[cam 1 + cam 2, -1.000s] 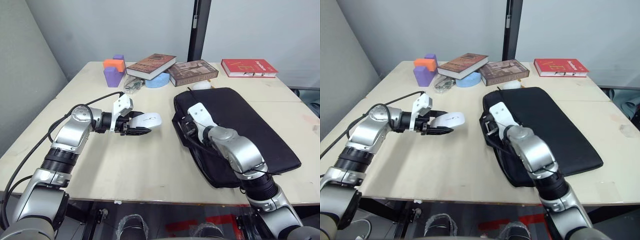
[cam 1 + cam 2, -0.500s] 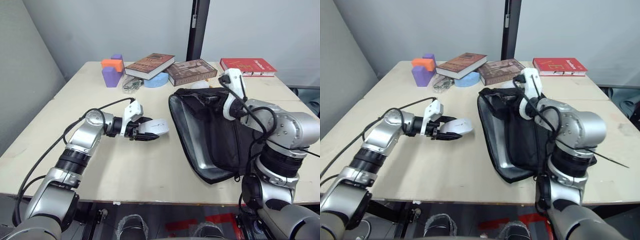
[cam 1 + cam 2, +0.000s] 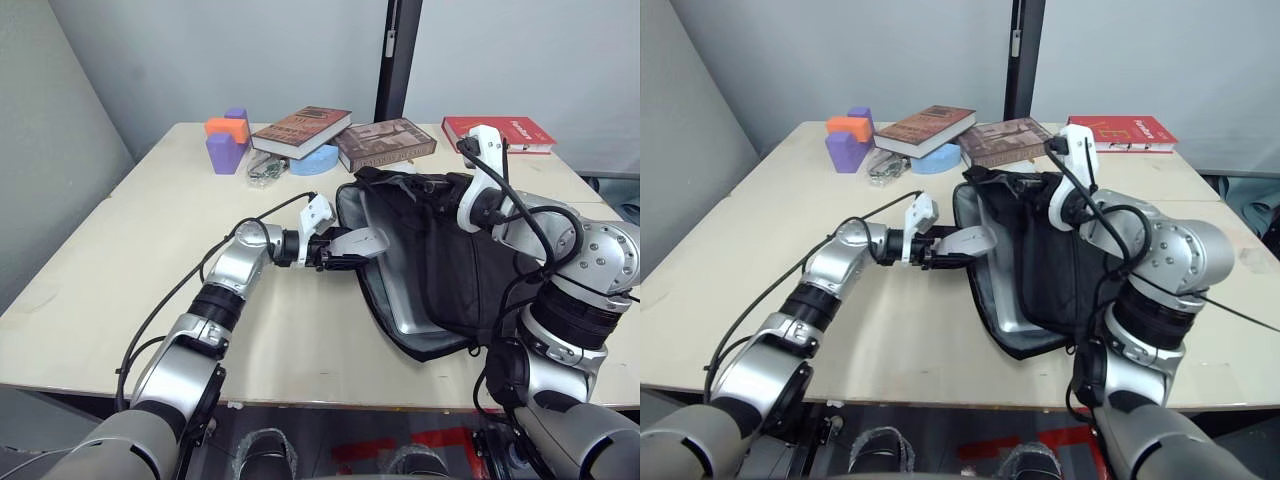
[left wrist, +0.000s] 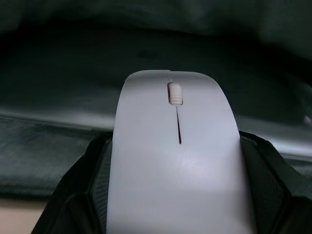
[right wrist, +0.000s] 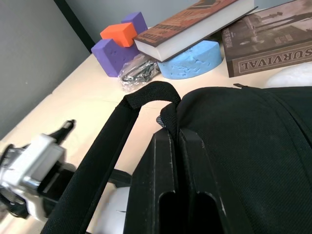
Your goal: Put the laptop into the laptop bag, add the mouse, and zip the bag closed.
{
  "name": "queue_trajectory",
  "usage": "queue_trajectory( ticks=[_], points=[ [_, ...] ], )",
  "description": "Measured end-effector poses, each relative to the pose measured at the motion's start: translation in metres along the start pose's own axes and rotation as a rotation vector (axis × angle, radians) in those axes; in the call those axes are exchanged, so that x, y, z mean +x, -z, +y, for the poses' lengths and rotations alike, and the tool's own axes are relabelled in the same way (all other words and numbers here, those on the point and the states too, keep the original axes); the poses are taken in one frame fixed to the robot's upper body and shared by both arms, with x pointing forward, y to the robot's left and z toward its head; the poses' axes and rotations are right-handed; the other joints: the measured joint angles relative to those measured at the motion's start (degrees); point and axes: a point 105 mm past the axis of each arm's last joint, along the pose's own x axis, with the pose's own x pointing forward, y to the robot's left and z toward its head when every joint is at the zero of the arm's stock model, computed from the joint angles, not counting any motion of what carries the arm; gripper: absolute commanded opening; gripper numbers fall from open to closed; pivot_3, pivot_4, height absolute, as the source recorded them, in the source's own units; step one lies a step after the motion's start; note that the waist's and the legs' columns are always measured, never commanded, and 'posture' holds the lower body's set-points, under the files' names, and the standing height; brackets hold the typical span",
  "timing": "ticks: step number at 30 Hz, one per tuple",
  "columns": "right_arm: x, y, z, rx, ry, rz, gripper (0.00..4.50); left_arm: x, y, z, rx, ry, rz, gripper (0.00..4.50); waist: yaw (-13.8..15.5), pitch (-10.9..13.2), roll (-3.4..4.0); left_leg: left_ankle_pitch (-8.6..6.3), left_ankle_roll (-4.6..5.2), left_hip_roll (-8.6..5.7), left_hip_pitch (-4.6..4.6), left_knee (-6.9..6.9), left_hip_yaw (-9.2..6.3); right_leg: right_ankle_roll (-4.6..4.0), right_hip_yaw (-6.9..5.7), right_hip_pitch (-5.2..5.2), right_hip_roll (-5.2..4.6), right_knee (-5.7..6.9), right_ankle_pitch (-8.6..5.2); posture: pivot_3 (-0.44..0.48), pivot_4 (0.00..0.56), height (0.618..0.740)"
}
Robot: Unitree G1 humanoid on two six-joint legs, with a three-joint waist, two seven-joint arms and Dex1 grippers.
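Mouse (image 3: 362, 240) sits pinched between the left gripper's (image 3: 345, 252) fingers at the bag's (image 3: 455, 280) open mouth, on the bag's nine o'clock edge. Bag lies on the table (image 3: 150, 250), its upper flap lifted. Right gripper (image 5: 174, 161), fingers pressed together, pinches the bag's fabric. Laptop (image 3: 420, 322) edge shows inside. Books (image 3: 300, 130) lie at twelve o'clock.

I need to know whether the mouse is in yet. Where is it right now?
The mouse is gripped in the left hand, at the open mouth of the laptop bag, which the right hand holds up.
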Motion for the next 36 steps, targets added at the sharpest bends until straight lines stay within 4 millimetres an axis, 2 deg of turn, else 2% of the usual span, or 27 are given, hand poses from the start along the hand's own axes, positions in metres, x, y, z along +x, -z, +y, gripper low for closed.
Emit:
queue_trajectory(
  ticks=[11,19,25,27,29,36],
  points=[
    [0.001,0.001,0.005,0.004,-0.001,0.000,0.06,0.046,0.005,-0.003,-0.078,-0.024,-0.084,2.86,0.7,0.0,0.00,0.00,0.02,-0.01,0.00,0.00,0.00,0.01,0.01,0.01,-0.02,-0.02,0.00,0.000,0.150,0.725],
    [0.001,0.001,0.007,0.005,-0.001,-0.002,0.06,0.079,-0.006,-0.013,-0.130,-0.012,-0.145,2.86,1.2,0.0,0.00,0.00,0.02,-0.02,-0.01,0.00,0.01,0.01,0.01,0.01,-0.03,-0.04,0.01,0.000,0.150,0.725],
    [0.001,0.001,0.008,0.006,0.004,-0.004,0.06,0.083,-0.006,-0.011,-0.182,-0.030,-0.162,2.86,1.3,0.0,0.00,-0.01,0.02,-0.02,0.00,0.00,0.00,0.02,0.01,0.02,-0.03,-0.02,0.01,0.000,0.150,0.725],
    [0.001,0.001,0.008,0.005,0.005,-0.004,0.00,0.083,-0.005,-0.010,-0.191,-0.038,-0.162,3.90,1.3,0.0,0.00,-0.01,0.02,-0.02,0.00,0.00,0.00,0.02,0.01,0.01,-0.03,-0.03,0.01,0.000,0.150,0.725],
    [0.001,0.000,0.008,0.005,0.006,-0.005,0.00,0.082,-0.003,-0.009,-0.217,-0.039,-0.159,4.49,1.3,0.0,0.00,-0.01,0.02,-0.02,-0.01,0.00,0.00,0.02,0.01,0.01,-0.03,-0.04,0.01,0.000,0.150,0.725],
    [0.000,0.000,0.008,0.006,0.002,-0.006,0.00,0.070,-0.003,-0.004,-0.239,-0.027,-0.166,4.49,1.4,0.0,0.00,-0.01,0.02,-0.02,-0.01,-0.01,0.00,0.02,0.01,0.01,-0.03,-0.05,0.01,0.000,0.150,0.725]
  ],
)
